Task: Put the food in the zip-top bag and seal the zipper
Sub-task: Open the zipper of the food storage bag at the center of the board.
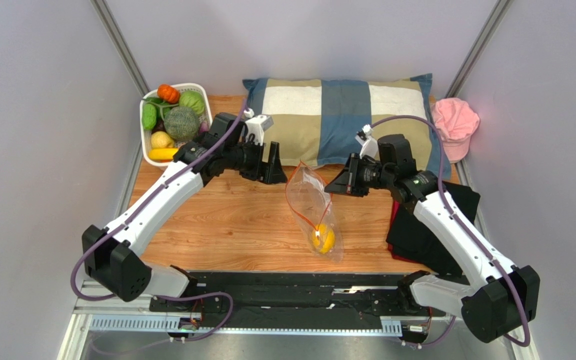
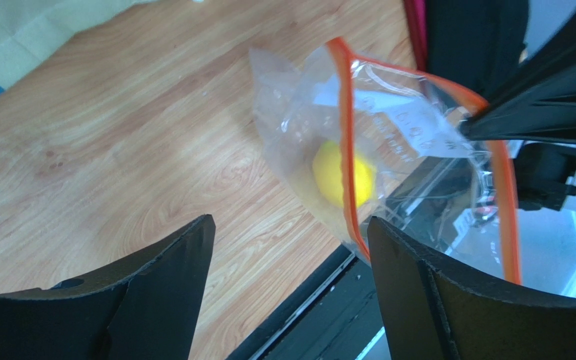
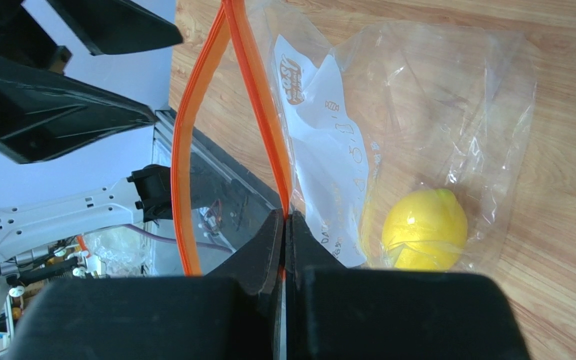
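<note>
The clear zip-top bag [image 1: 312, 204] hangs over the table with its mouth open. A yellow lemon [image 1: 322, 238] lies in its bottom, also seen in the right wrist view [image 3: 424, 229] and the left wrist view [image 2: 334, 174]. My right gripper [image 1: 334, 184] is shut on one lip of the orange-red zipper [image 3: 262, 112] and holds the bag up [image 3: 286, 216]. My left gripper [image 1: 277, 169] is open and empty, just left of the bag's mouth [image 2: 291, 232]. The rest of the food lies in the white basket [image 1: 148, 152]: tomato [image 1: 168, 93], green fruit [image 1: 182, 123], banana [image 1: 162, 154].
A checked pillow [image 1: 340, 116] lies along the back of the table. A pink cap [image 1: 455, 124] sits at the back right. A black cloth [image 1: 419, 240] lies under my right arm. The black rail [image 1: 291, 289] runs along the near edge.
</note>
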